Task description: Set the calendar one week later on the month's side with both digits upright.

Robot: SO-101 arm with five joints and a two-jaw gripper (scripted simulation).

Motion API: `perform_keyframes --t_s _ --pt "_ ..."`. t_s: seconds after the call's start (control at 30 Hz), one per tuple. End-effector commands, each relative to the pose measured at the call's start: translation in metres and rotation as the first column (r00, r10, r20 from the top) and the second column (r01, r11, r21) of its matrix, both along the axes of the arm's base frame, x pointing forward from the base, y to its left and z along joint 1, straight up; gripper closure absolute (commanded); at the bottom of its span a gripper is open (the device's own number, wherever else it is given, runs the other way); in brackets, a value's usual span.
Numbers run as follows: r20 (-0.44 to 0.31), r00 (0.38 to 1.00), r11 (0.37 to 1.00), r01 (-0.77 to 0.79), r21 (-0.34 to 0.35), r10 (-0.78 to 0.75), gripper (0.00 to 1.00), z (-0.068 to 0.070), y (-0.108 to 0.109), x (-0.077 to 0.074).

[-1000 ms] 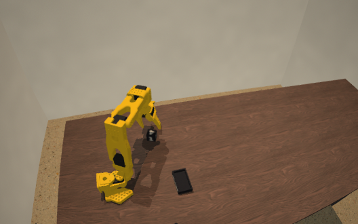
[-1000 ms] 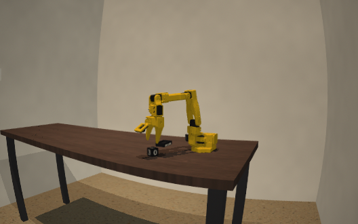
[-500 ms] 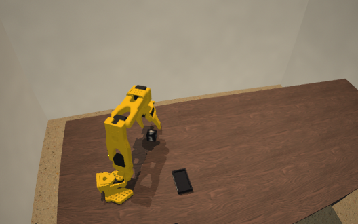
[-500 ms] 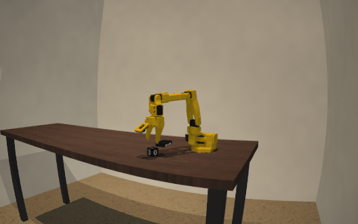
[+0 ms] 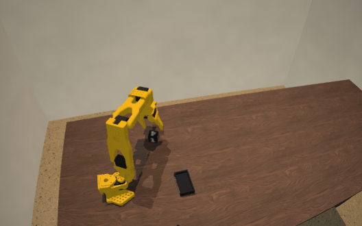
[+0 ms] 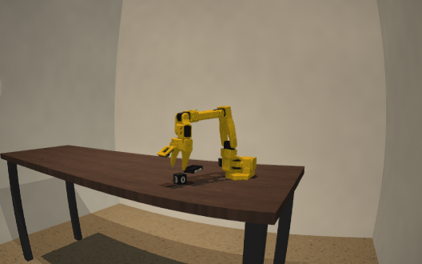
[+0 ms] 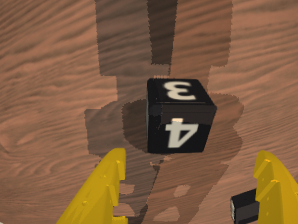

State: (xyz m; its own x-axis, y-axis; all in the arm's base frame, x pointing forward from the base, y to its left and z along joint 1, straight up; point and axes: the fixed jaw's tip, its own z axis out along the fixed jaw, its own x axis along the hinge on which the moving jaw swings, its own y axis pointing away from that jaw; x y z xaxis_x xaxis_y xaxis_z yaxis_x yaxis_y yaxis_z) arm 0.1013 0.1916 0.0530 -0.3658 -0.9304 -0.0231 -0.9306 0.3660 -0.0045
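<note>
In the wrist view, my claw hides part of the black tray, and the bottom edge cuts off both my fingers. The top view blurs the cube's digits beyond my reading. Its underside is hidden from me everywhere.

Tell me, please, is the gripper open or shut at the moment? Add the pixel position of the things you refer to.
Open: the gripper (image 5: 153, 127) (image 6: 179, 168) (image 7: 190, 155) has its fingers apart, with the black cube (image 5: 153, 136) (image 6: 180, 178) (image 7: 181, 117) beyond their tips.

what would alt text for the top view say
A yellow robot arm reaches over a dark wooden table, its open gripper above a small black cube with white markings; a black tray lies apart from the cube.
</note>
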Motion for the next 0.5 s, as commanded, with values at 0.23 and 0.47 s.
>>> perform_keyframes --t_s 0.23,0.47 --pt "0.010 1.000 1.000 0.000 0.021 0.000 0.65 -0.012 0.004 0.000" --pt "0.010 1.000 1.000 0.000 0.021 0.000 0.65 -0.021 0.004 0.000"
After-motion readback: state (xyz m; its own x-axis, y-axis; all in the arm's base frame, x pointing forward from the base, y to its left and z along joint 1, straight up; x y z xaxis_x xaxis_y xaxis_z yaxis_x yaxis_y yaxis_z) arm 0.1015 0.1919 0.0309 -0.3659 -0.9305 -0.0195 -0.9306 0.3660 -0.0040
